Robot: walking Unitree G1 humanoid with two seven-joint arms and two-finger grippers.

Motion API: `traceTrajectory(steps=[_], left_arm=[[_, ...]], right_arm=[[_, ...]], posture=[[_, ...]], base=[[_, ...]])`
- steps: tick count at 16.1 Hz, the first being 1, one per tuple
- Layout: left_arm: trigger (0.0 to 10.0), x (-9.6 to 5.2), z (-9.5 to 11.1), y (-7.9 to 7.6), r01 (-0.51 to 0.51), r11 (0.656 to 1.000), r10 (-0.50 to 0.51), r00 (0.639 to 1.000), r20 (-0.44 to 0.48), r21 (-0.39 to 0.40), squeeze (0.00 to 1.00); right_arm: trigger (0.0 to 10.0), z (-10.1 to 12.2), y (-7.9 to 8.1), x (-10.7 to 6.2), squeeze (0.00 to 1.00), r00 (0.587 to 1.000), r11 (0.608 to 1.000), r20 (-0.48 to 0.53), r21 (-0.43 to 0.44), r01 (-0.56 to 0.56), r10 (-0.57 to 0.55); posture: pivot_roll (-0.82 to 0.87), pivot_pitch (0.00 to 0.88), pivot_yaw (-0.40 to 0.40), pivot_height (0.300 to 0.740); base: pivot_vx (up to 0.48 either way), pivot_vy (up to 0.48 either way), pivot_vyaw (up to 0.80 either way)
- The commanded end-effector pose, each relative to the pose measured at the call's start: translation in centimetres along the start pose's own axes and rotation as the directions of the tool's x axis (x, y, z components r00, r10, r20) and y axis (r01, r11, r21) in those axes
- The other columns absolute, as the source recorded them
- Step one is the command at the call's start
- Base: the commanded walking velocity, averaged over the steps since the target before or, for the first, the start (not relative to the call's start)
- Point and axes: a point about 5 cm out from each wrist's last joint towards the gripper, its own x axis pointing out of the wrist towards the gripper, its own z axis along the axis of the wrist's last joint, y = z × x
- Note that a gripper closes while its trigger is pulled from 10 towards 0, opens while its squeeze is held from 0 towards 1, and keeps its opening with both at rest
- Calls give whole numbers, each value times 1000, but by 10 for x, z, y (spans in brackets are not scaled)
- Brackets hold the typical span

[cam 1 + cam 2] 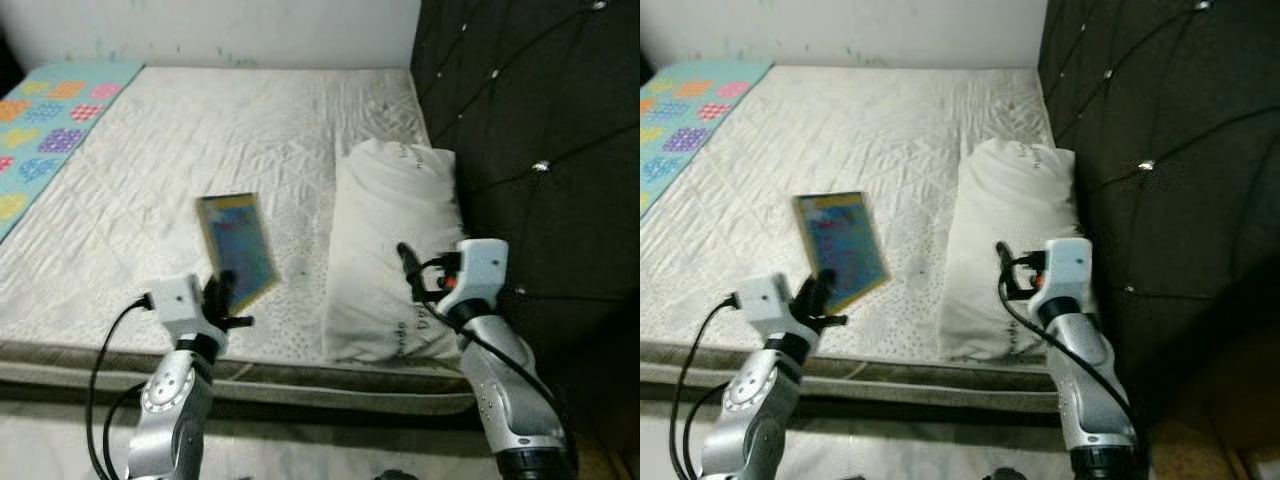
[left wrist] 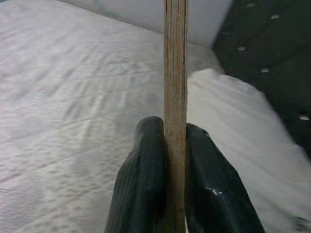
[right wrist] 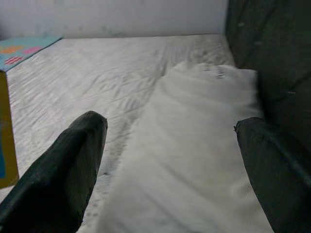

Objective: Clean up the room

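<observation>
Book (image 1: pixel 238 250) is pinched upright in the left gripper (image 1: pixel 222 300) above the mattress's (image 1: pixel 200 150) near edge. Right gripper (image 3: pixel 170 165) hovers wide open over the pillow (image 1: pixel 395 250); carrying the book away looks next.

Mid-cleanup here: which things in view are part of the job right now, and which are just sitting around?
In the job:
- book, clamped edge-on in the left hand above the mattress
- white pillow, with the open right hand facing it

Just lying about:
- bare quilted mattress
- colourful patchwork blanket at its far left
- dark tufted headboard
</observation>
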Motion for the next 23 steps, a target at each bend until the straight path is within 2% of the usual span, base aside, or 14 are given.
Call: traceTrajectory(steps=[1,7,13,23], left_arm=[[10000,1,12,1,19,1000,-20,999,47,15,0],[10000,0,14,-4,66,998,-67,996,60,21,0],[10000,-1,14,-5,79,997,-80,995,67,10,0],[10000,-2,13,-7,96,995,-97,993,63,15,0]], right_arm=[[10000,0,4,0,0,1000,1000,-4,17,-9,9],[10000,-1,3,-1,0,1000,1000,-4,20,-4,4],[10000,-1,3,-1,0,1000,1000,-2,15,-10,10],[10000,-2,2,-1,0,1000,1000,-2,11,-4,4]], posture=[[-150,125,36,740],[-152,124,38,740],[-155,126,35,740],[-156,132,37,740]], base=[[0,0,0],[40,0,-721],[185,0,0],[395,0,0]])
